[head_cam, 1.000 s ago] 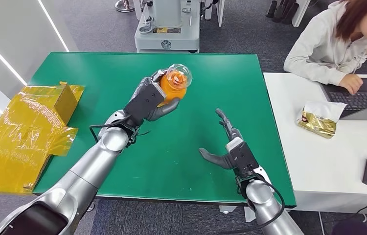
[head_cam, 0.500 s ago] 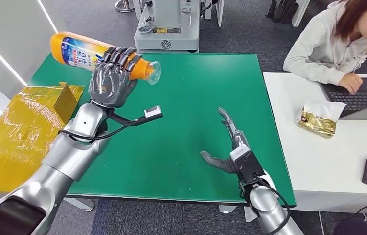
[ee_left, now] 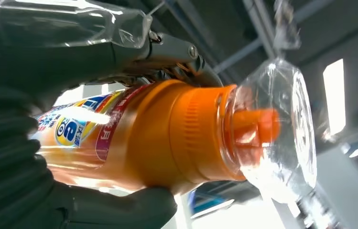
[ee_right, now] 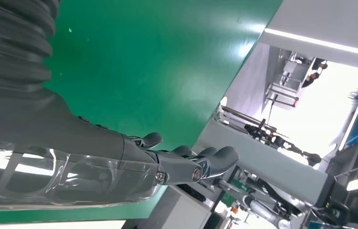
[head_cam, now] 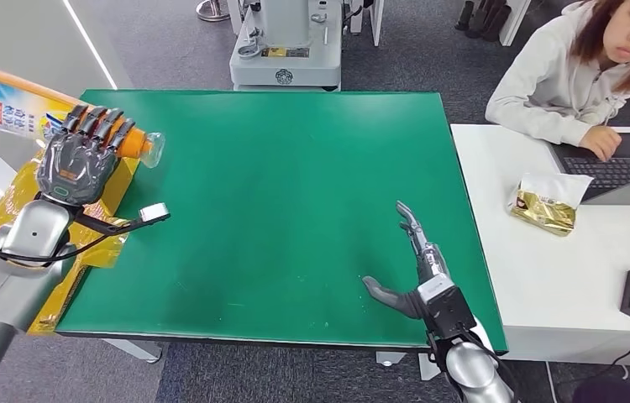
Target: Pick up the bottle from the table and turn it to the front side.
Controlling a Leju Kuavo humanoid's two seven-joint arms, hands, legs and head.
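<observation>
We see the bottle held in the air, off the desk, near its far left corner. It is orange, with a printed label in blue, white and red along its body. It lies almost on its side, its base toward the left and slightly raised, its neck toward the right and slightly lower. A clear domed cap covers the orange spout. The left robot hand grips it around the shoulder, just behind the cap. In the left wrist view, the bottle shows its ribbed orange collar, and the spout sits inside the transparent cap.
</observation>
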